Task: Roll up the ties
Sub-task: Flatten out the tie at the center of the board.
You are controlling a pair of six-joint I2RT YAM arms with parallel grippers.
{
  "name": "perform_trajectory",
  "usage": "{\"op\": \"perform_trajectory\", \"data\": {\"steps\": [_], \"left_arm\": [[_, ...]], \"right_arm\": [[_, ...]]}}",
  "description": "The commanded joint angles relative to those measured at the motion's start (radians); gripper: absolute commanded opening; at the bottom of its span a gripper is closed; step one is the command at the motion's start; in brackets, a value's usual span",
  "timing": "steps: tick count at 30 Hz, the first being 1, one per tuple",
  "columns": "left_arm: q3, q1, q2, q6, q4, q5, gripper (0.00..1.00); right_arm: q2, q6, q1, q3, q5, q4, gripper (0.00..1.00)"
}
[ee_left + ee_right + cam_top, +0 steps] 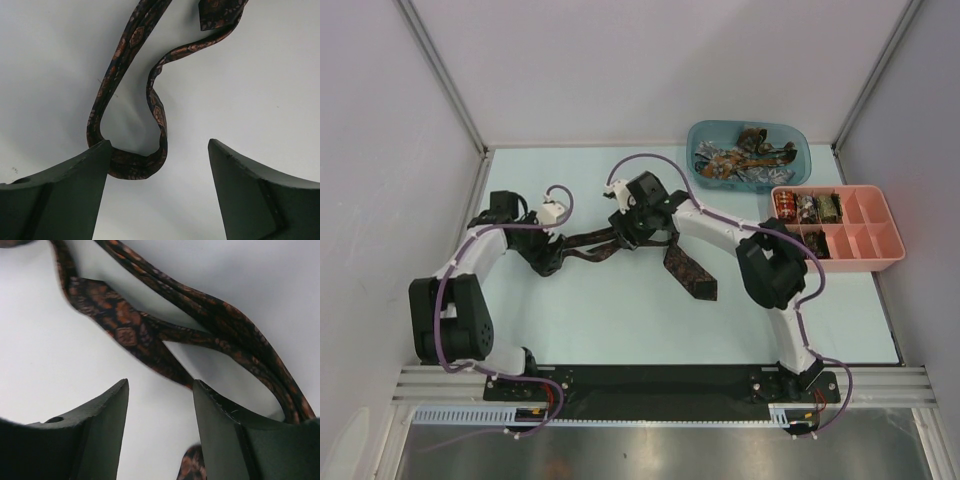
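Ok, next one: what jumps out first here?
A dark patterned tie sprawls mid-table, lying between the left hand and right hand, both open. At the far right, a pink tray holds rolled ties in its left compartments, with a blue tub of loose ties beyond it.

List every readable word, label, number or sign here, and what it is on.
None can be read.
The tie shows only a woven pattern, no lettering.
Anything printed on what lies in the tray or tub is too small to tell.
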Motion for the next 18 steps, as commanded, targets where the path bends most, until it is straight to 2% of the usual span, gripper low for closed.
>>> {"op": "perform_trajectory", "data": {"steps": [1, 3, 5, 9, 10, 11, 14, 18], "left_arm": [[0.015, 0.005, 0.036, -0.006, 0.009, 0.048, 0.85], [0.016, 0.007, 0.052, -0.015, 0.026, 0.025, 0.84], [0.019, 0.005, 0.078, -0.017, 0.04, -0.004, 0.82], [0.021, 0.007, 0.119, -0.022, 0.057, -0.047, 0.76], [0.026, 0.007, 0.131, -0.02, 0.06, -0.057, 0.72], [0.029, 0.005, 0.145, -0.025, 0.062, -0.068, 0.63], [0.047, 0.007, 0.193, -0.029, 0.072, -0.119, 0.46], [0.05, 0.007, 0.205, -0.032, 0.111, -0.214, 0.34]], "right_arm": [[0.085, -0.046, -0.005, 0.079, 0.029, 0.0, 0.59], [0.115, -0.054, -0.012, 0.098, 0.034, -0.02, 0.57], [0.117, -0.063, -0.028, 0.089, 0.016, -0.076, 0.5], [0.033, -0.135, -0.059, -0.043, -0.024, -0.132, 0.37], [-0.016, -0.159, -0.065, -0.071, -0.014, -0.149, 0.33], [-0.038, -0.202, -0.071, -0.095, -0.005, -0.159, 0.33], [-0.101, -0.302, -0.094, -0.161, 0.038, -0.216, 0.33], [-0.139, -0.408, -0.16, -0.181, 0.115, -0.261, 0.33]]}}
